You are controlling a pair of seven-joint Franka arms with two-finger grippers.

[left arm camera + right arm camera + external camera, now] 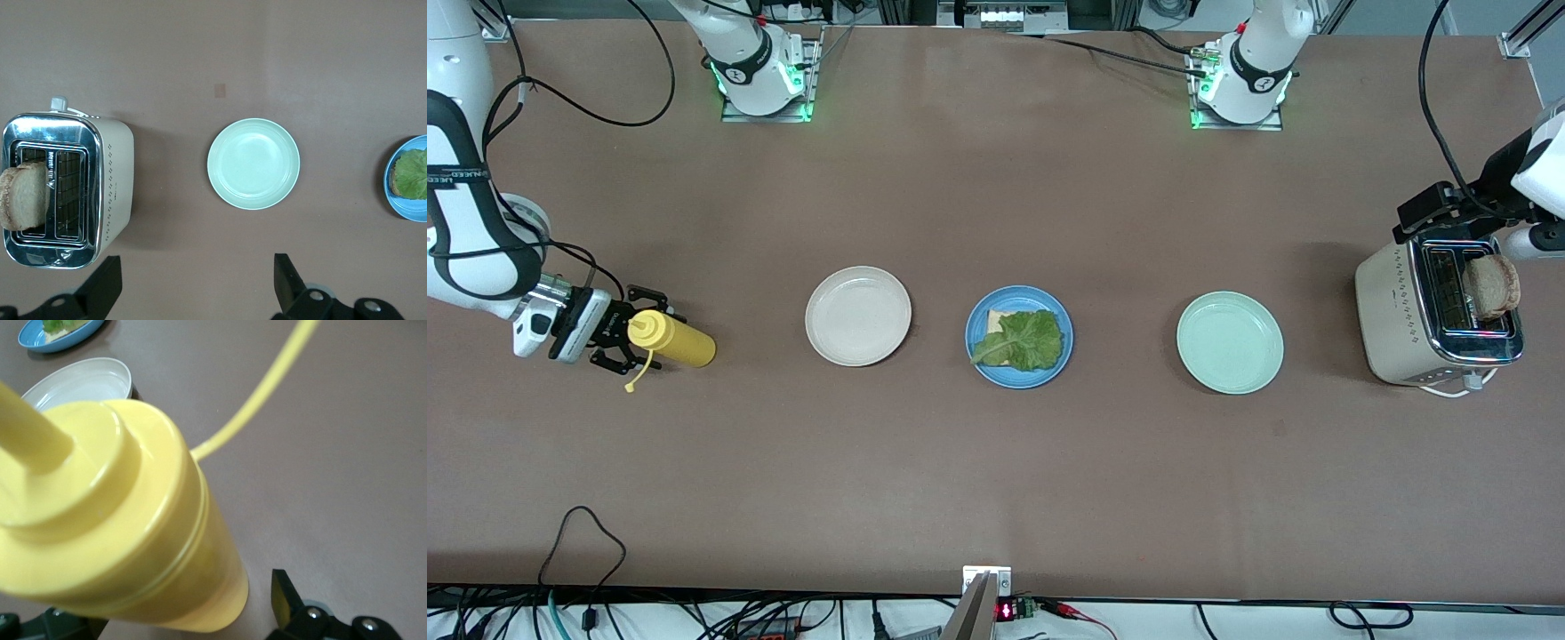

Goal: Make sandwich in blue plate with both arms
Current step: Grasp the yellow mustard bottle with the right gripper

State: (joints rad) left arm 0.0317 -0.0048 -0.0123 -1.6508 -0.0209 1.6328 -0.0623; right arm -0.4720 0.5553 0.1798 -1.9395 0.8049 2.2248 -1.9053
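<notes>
Little can be read. The black band on the right arm [463, 178] carries white lettering that looks like "UNI-EED", uncertain. The black joint bands at both arm bases bear small white marks too tiny to read. The toaster [110, 193] shows faint, illegible print.

A yellow squeeze bottle [671, 340] stands between the right gripper's [624, 331] spread fingers, a cream-white plate [858, 316] sits near it toward the table's middle, and below the left gripper [193, 288] are a pale mint-green plate [1230, 342] and a toaster [1436, 313] holding a bread slice [1492, 285].
</notes>
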